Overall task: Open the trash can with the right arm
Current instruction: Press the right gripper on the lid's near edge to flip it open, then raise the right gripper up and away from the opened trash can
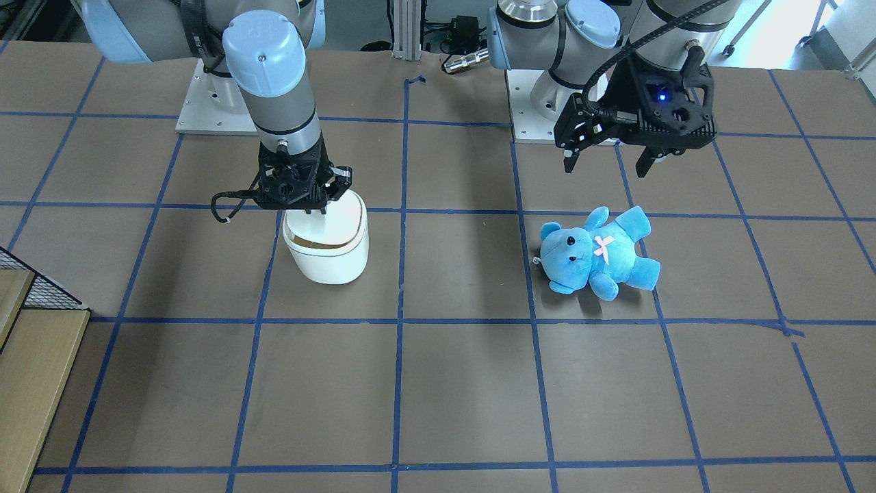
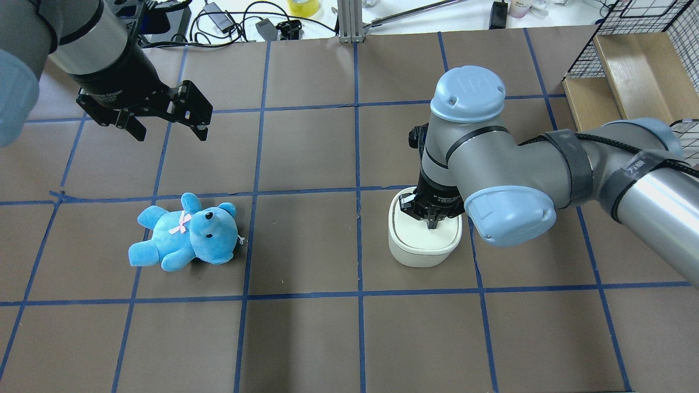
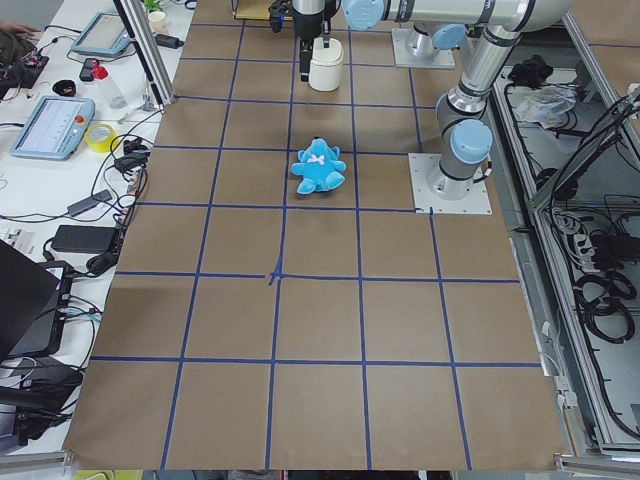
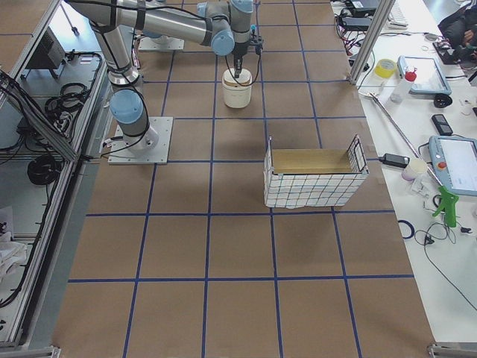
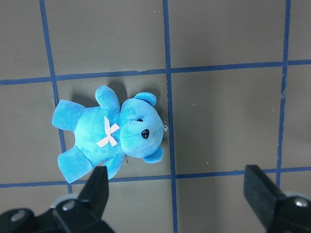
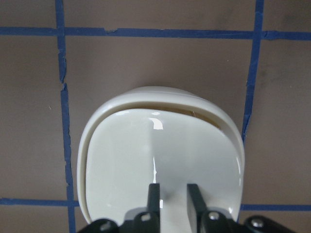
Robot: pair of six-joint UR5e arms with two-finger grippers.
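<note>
The white trash can [image 1: 327, 255] stands on the brown table, and also shows in the overhead view [image 2: 423, 248]. My right gripper [image 1: 316, 209] points straight down on its lid [image 6: 160, 155], near the lid's middle. Its black fingers [image 6: 154, 193] stand close together with a narrow slit between them and hold nothing. The lid is slightly tilted, and a thin tan gap [image 6: 194, 112] shows at its far edge. My left gripper [image 2: 166, 128] is open and empty, in the air above a blue teddy bear [image 2: 183, 232].
The teddy bear [image 1: 595, 250] lies on its back, about two grid squares from the trash can. A wire basket with a wooden box [image 2: 628, 71] stands at the table's edge on my right, and also shows in the exterior right view [image 4: 313, 179]. Cables and devices lie beyond the far edge.
</note>
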